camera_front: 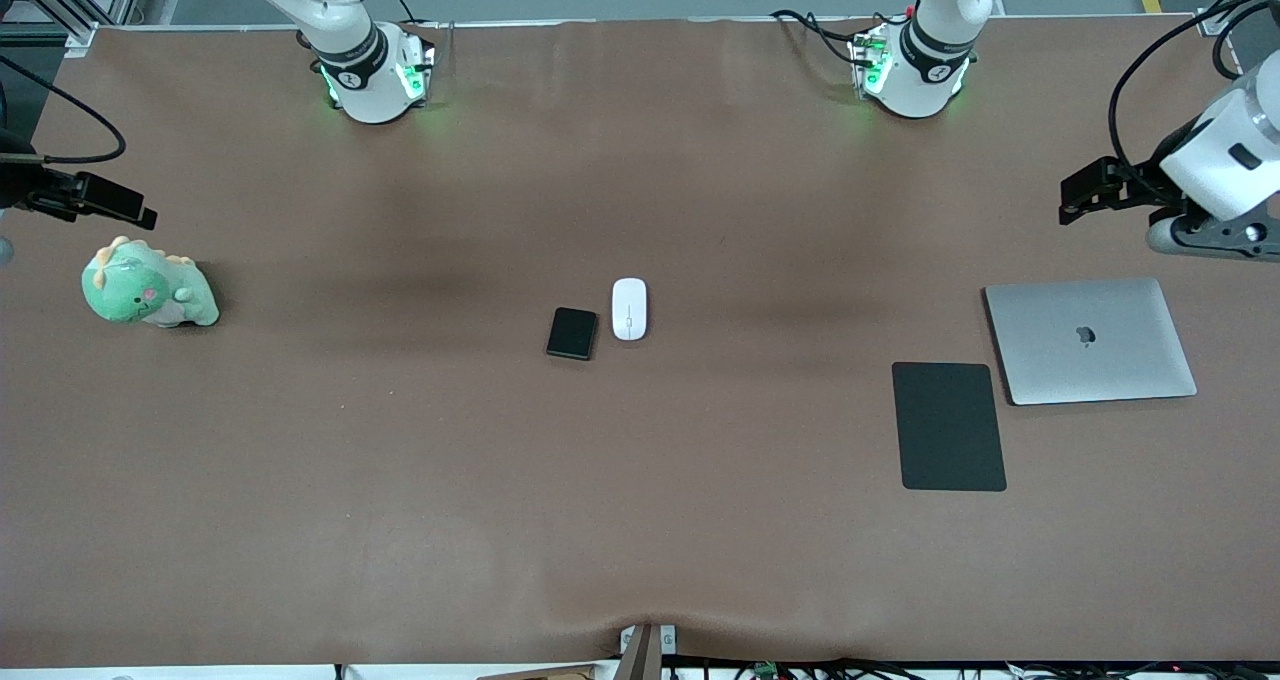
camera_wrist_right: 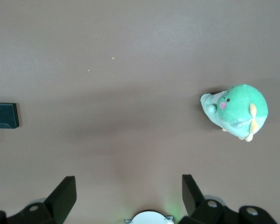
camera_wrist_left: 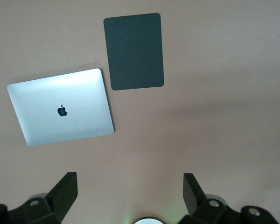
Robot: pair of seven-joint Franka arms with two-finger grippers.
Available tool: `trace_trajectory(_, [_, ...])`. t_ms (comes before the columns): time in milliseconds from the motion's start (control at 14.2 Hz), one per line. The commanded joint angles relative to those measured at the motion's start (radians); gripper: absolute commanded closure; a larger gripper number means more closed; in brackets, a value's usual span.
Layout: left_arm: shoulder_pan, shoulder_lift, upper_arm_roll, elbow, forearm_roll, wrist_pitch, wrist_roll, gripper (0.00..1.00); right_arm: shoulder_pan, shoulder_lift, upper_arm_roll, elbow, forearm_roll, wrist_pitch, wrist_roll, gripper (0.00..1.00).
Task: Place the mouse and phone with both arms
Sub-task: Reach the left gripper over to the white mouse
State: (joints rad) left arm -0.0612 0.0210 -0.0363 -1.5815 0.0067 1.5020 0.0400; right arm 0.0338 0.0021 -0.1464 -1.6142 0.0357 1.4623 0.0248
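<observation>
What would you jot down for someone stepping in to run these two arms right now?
Left gripper: open, holding nothing, up over the table's left-arm end near the closed laptop and the black pad.
Right gripper: open, holding nothing, up over the right-arm end near the green plush toy.
Mouse and phone: side by side at mid-table, a small gap between them, the phone slightly nearer the front camera and toward the right arm's end. Neither is touched.
Done: nothing yet.
Left: pick up and place both, one arm each.
</observation>
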Motion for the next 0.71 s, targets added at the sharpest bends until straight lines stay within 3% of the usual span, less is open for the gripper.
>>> trace_trajectory(0, [-0.003, 0.037, -0.039, 0.037, -0.010, -0.016, -0.005, 0.00, 0.008, 0.012, -0.013, 0.022, 0.023, -0.019, -0.011, 0.00])
trace_trajectory(141, [-0.008, 0.077, -0.066, 0.058, -0.011, -0.014, -0.008, 0.00, 0.009, 0.012, -0.013, 0.020, 0.021, -0.019, -0.011, 0.00])
trace_trajectory(282, [-0.040, 0.154, -0.092, 0.138, -0.005, -0.016, -0.075, 0.00, 0.008, 0.013, -0.013, 0.020, 0.023, -0.019, -0.009, 0.00])
trace_trajectory(635, [-0.291, 0.298, -0.096, 0.195, -0.013, 0.059, -0.359, 0.00, 0.008, 0.021, -0.015, 0.022, 0.024, -0.019, -0.008, 0.00])
